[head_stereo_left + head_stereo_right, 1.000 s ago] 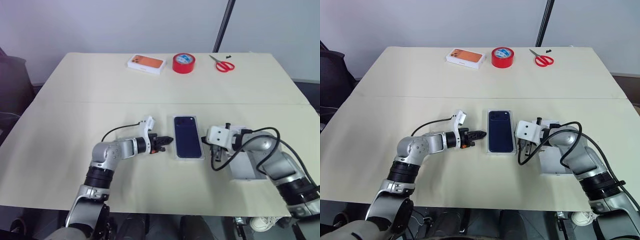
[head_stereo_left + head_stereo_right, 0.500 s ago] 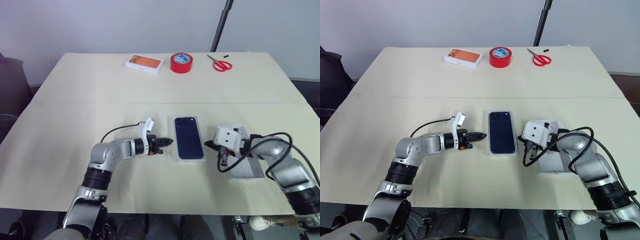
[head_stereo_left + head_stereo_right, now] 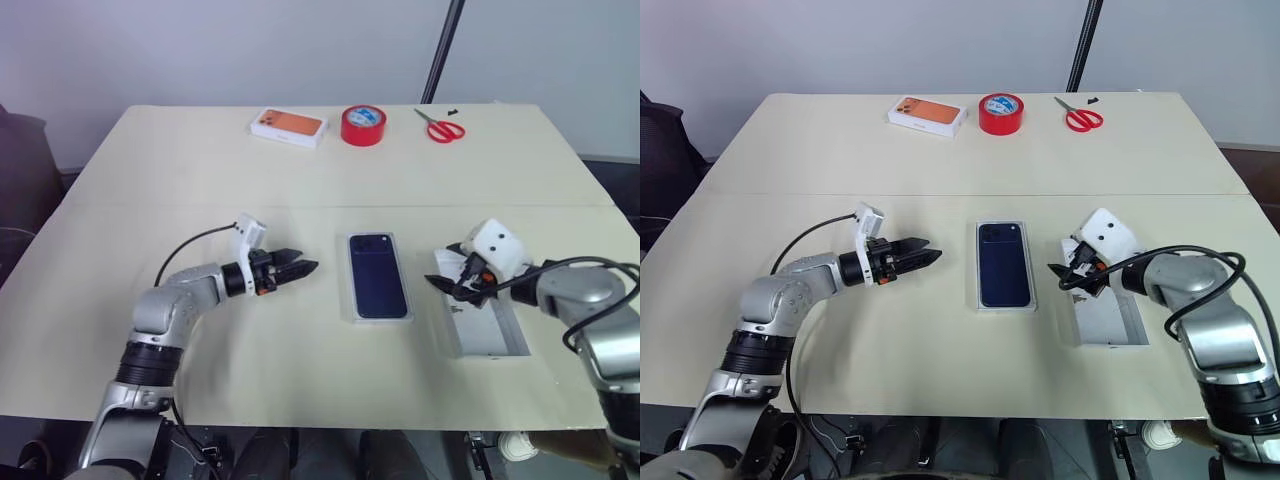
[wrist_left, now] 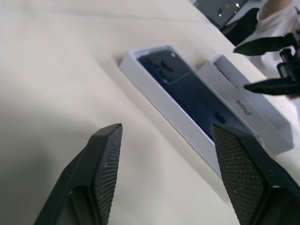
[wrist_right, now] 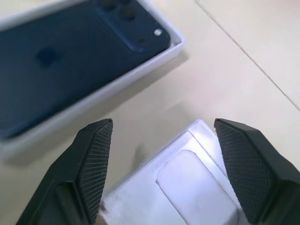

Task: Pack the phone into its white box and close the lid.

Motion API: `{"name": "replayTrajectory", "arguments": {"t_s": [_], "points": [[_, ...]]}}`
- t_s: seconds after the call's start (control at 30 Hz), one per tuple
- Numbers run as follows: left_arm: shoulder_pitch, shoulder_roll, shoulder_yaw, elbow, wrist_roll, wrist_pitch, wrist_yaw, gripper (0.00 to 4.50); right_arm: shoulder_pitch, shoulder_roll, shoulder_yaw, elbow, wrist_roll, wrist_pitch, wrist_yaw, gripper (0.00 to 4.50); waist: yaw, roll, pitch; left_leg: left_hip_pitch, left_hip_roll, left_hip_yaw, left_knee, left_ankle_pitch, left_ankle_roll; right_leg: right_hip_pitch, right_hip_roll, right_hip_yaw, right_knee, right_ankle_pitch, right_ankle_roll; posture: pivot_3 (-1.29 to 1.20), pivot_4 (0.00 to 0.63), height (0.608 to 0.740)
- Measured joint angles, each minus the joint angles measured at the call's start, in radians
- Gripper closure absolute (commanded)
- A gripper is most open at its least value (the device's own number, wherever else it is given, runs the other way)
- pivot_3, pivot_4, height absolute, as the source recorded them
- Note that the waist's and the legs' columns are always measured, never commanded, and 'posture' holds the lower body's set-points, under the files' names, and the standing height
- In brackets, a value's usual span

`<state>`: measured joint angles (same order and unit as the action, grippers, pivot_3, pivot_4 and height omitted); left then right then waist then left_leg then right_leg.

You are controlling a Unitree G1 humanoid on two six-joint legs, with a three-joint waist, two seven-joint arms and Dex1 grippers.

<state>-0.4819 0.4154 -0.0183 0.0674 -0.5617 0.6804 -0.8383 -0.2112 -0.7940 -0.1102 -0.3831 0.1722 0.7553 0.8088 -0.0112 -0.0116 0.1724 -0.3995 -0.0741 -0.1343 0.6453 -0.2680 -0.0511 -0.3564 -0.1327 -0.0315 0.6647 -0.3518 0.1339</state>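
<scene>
Phone [image 3: 1004, 264]: flat in the white box [image 3: 983, 303], mid-tabletop toward the near edge, camera end facing the far edge; packed already.
Lid [image 3: 1104, 320]: open side up, just right of the box, within reach for capping.
Left gripper [image 3: 920, 256]: jaws spread, empty, left of the box.
Right gripper [image 3: 1067, 277]: jaws spread, empty, over the lid's far end, probably to take it.

Centre: the phone [image 3: 378, 275] lies in the box [image 3: 351, 300] on the surface [image 3: 300, 170].
Right: the lid [image 3: 481, 322] lies just beside the box (open side up).
Far edge: another box [image 3: 289, 127], tape [image 3: 363, 125], then scissors [image 3: 441, 127], left to right.
</scene>
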Motion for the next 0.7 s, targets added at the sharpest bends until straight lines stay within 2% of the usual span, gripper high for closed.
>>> {"name": "replayTrajectory", "arguments": {"t_s": [0.13, 0.2, 0.4, 0.47, 0.6, 0.7], "points": [[0.047, 0.047, -0.007, 0.006, 0.051, -0.190, -0.132, 1.32, 0.098, 0.043, -0.053, -0.093, 0.022, 0.124, -0.083, 0.85, 0.001, 0.000, 0.000, -0.001, 0.000, 0.000, 0.000, 0.000, 0.000, -0.001, 0.000, 0.000, -0.001, 0.000, 0.000, 0.00, 0.150, 0.740], [0.057, 0.059, -0.004, 0.025, 0.052, -0.255, -0.197, 1.32, 0.143, 0.111, -0.106, -0.166, 0.037, 0.181, -0.143, 0.85, 0.001, 0.000, 0.000, -0.001, 0.000, -0.001, 0.000, 0.000, 0.000, -0.001, 0.000, 0.000, 0.000, 0.000, 0.000, 0.00, 0.150, 0.740], [0.078, 0.079, 0.016, 0.078, 0.060, -0.383, -0.292, 1.32, 0.389, 0.254, -0.160, -0.381, 0.039, 0.154, -0.272, 0.85, -0.001, 0.001, 0.000, -0.001, -0.001, -0.001, 0.000, 0.000, 0.001, -0.001, 0.000, 0.000, 0.001, 0.000, 0.000, 0.00, 0.150, 0.740], [0.091, 0.086, 0.016, 0.086, 0.063, -0.398, -0.315, 1.32, 0.420, 0.285, -0.195, -0.424, 0.049, 0.172, -0.298, 0.85, -0.006, 0.001, 0.000, 0.000, 0.000, 0.000, 0.000, 0.000, 0.001, -0.001, 0.000, 0.000, 0.002, 0.000, 0.000, 0.00, 0.150, 0.740], [0.096, 0.094, 0.014, 0.085, 0.066, -0.435, -0.364, 1.32, 0.430, 0.280, -0.234, -0.518, 0.084, 0.279, -0.325, 0.85, -0.006, 0.001, -0.001, 0.001, 0.000, -0.001, 0.000, 0.000, 0.001, 0.000, 0.001, 0.000, 0.002, 0.000, 0.000, 0.00, 0.150, 0.740], [0.107, 0.119, 0.015, 0.076, 0.066, -0.456, -0.412, 1.32, 0.390, 0.225, -0.234, -0.524, 0.109, 0.425, -0.330, 0.85, -0.008, 0.001, -0.001, 0.001, 0.000, 0.000, 0.000, -0.001, 0.001, 0.000, 0.001, 0.001, 0.002, 0.000, 0.000, 0.00, 0.150, 0.740]]}}
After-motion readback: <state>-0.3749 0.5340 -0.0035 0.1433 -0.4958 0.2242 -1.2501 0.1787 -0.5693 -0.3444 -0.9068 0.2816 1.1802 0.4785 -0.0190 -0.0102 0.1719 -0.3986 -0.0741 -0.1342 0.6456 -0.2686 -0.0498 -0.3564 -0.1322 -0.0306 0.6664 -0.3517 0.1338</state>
